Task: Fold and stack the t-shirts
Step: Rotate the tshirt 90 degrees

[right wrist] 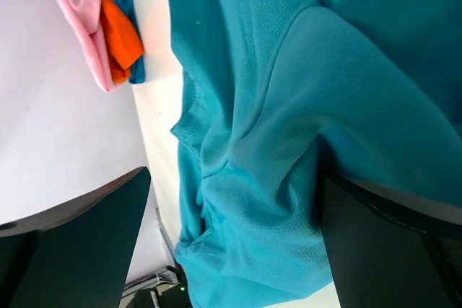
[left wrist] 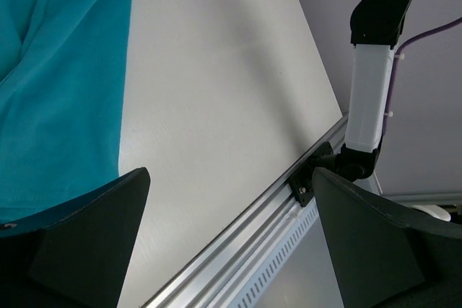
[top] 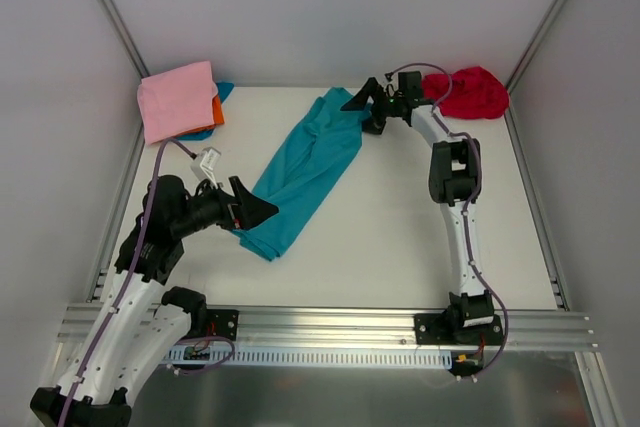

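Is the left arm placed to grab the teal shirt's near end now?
Not yet. The left end effector is open but well above the teal shirt's near hem; the right end effector sits at the far end.

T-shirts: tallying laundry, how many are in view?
5: teal cloth t-shirt mid-table; red cloth t-shirt crumpled far right; pink cloth t-shirt far left, over orange cloth t-shirt and blue cloth t-shirt. Others may hide beneath.

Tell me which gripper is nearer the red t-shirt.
Right. The right gripper is just left of the red t-shirt; the left gripper is above the near end of the teal t-shirt.
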